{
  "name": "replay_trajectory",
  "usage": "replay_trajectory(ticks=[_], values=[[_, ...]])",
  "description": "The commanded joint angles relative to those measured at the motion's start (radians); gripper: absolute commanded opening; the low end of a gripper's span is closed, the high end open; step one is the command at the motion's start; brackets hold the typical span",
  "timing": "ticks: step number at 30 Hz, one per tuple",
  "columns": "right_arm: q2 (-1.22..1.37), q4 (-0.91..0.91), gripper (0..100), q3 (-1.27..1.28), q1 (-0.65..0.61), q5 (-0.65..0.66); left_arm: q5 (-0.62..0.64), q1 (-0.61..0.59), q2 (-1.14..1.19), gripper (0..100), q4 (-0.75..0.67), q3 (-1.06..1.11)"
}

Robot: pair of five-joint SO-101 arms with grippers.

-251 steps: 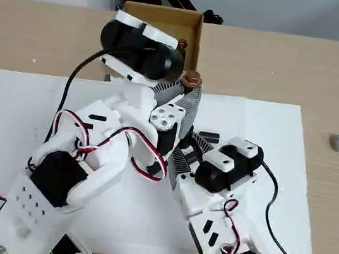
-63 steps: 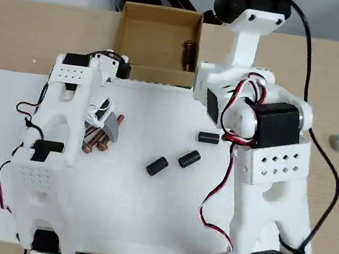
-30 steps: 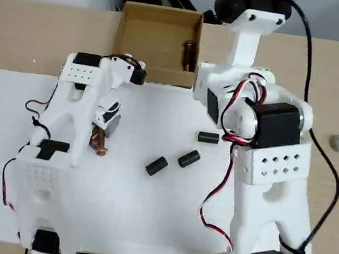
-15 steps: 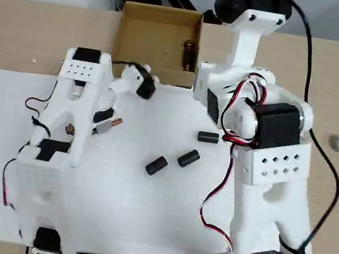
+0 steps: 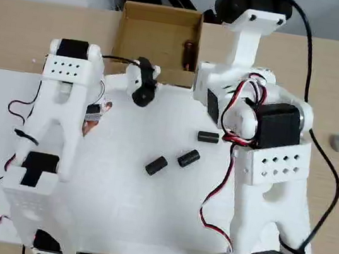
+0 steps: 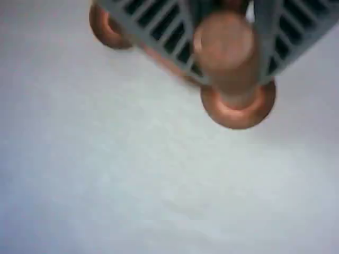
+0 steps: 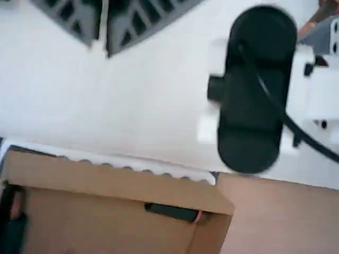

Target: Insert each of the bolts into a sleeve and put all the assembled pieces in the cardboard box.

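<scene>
L claw (image 6: 222, 37): clamped on copper bolt (image 6: 237, 100), over sheet (image 5: 144, 212), in front of cardboard box (image 5: 156, 42) left corner.
R claw (image 7: 104, 24): pinched narrow, empty, by box front wall.
Sleeves (image 5: 189, 159): three, loose on sheet, off box's right front corner.
Box: two assembled pieces (image 5: 187, 48) inside, one along right wall, one against front wall near left corner.

The bolt (image 6: 235, 100) in my left gripper (image 6: 233, 69) is blurred, its shank cut off between my fingers (image 6: 159, 32); a second bolt (image 6: 108, 29) hides half behind one finger.
</scene>
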Motion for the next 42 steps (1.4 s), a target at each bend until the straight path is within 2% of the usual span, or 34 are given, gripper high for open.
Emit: replay_trajectory(ticks=[1, 8, 13, 20, 27, 35, 42], values=[[-0.042, 0.002, 0.4, -0.051, -0.002, -0.009, -0.046, 0.034, -0.072, 0, 0.029, 0.058], [-0.038, 0.002, 0.4, -0.051, -0.002, -0.009, -0.068, 0.129, -0.064, 0, 0.026, 0.216], [-0.039, 0.002, 0.4, -0.051, -0.002, -0.009, -0.068, 0.114, -0.064, 1, 0.026, 0.266], [-0.036, -0.007, 0.4, -0.051, -0.005, -0.009, -0.04, 0.077, -0.064, 15, 0.026, 0.269], [-0.036, -0.004, 0.4, -0.051, -0.005, -0.009, 0.006, 0.075, -0.069, 34, 0.025, 0.266], [-0.044, 0.001, 0.4, -0.051, -0.005, -0.009, 0.068, 0.072, -0.075, 34, 0.025, 0.217], [-0.045, 0.002, 0.4, -0.051, -0.005, -0.009, 0.221, 0.044, -0.074, 34, 0.025, 0.062]])
